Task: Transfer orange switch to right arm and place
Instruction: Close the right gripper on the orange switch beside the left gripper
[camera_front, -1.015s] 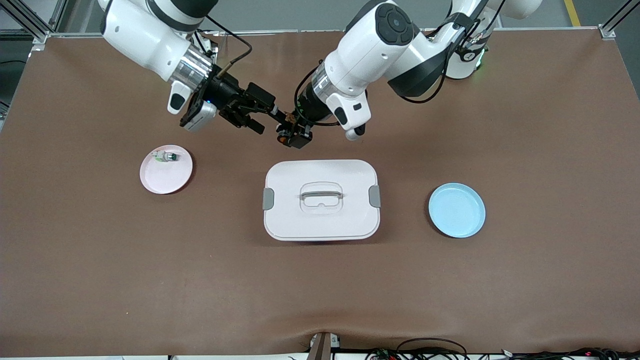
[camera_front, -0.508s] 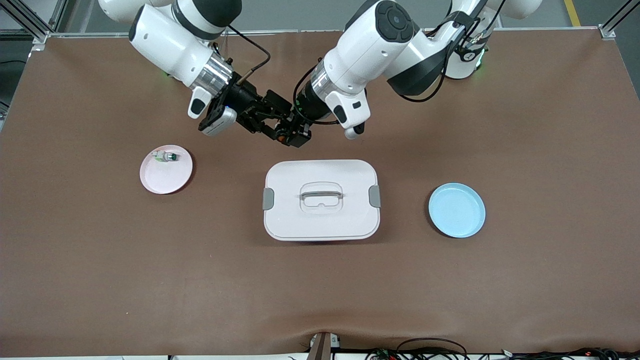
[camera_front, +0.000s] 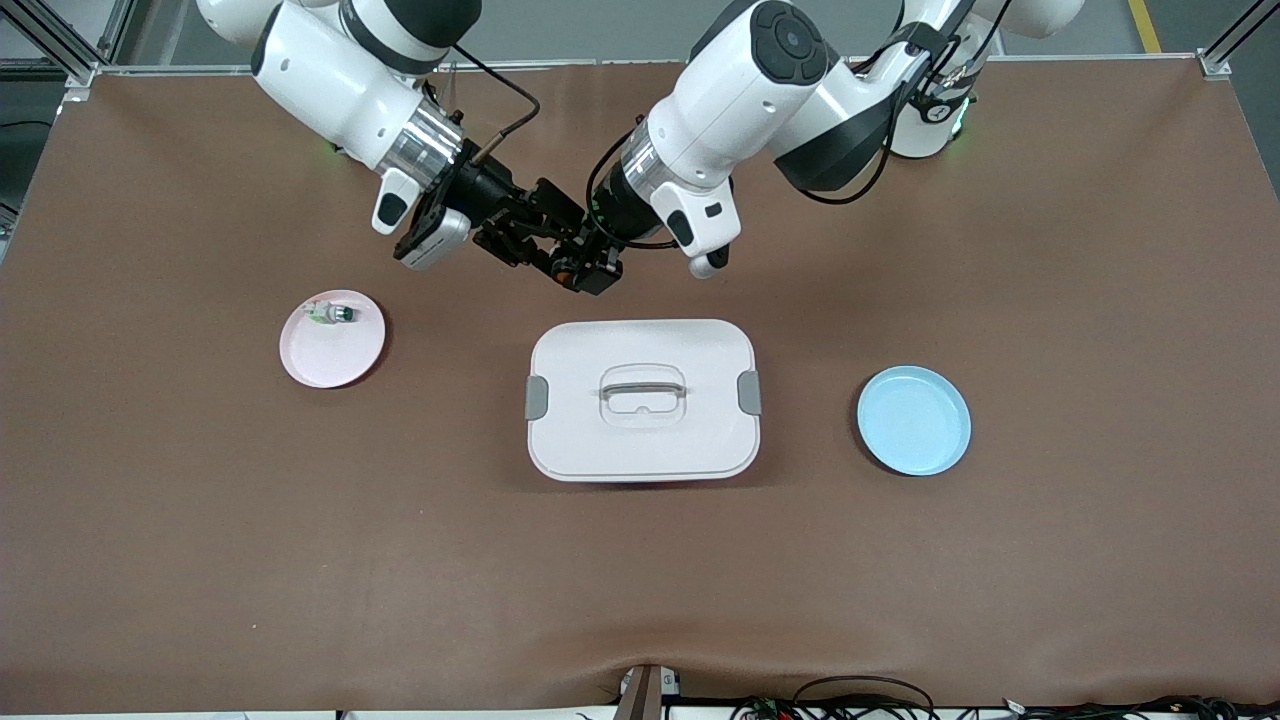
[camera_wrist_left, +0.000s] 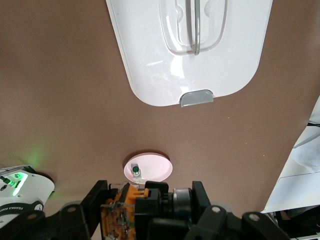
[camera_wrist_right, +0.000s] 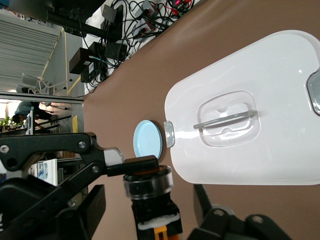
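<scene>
The orange switch (camera_front: 565, 272) hangs in the air over the bare table, just past the white box's edge that faces the arms. My left gripper (camera_front: 590, 268) is shut on it end to end, one finger on the cap and one on the orange rear block. In the left wrist view the switch (camera_wrist_left: 150, 210) lies across the left gripper (camera_wrist_left: 147, 200). My right gripper (camera_front: 545, 255) meets it from the right arm's end. In the right wrist view the right gripper (camera_wrist_right: 147, 205) is open, its fingers (camera_wrist_right: 92, 205) standing on either side of the switch's black body (camera_wrist_right: 150, 195) with gaps.
A white lidded box (camera_front: 600, 440) with a handle sits mid-table. A pink plate (camera_front: 335, 360) holding the green-capped switch (camera_front: 330, 313) lies toward the right arm's end. A blue plate (camera_front: 913, 420) lies toward the left arm's end.
My right gripper has moved in from the right arm's end until its open fingers straddle the switch. The left gripper has held the switch almost still.
</scene>
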